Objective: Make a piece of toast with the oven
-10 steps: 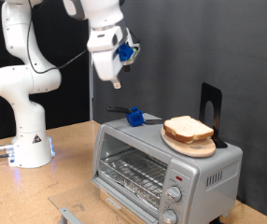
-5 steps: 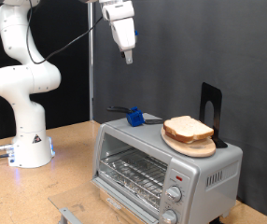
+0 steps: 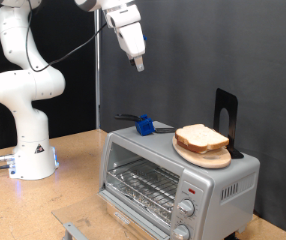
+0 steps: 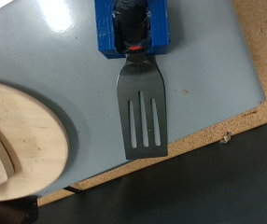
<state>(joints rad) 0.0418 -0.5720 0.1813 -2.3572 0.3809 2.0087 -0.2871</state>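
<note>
While raised high over the oven [image 3: 178, 175] at the exterior view's top, end effector [image 3: 139, 66] hangs well apart from everything, opening impossible to tell, nothing seen between fingers. Toast [image 3: 202, 137] resting on plate [image 3: 205, 155] atop oven, right side; spatula [image 4: 140, 110] with blue handle lying left of it. Oven door open, rack bare.

A robotics lab: white arm base [image 3: 28, 150] bolted to a wooden bench [image 3: 78, 165] (black backdrop behind).
</note>
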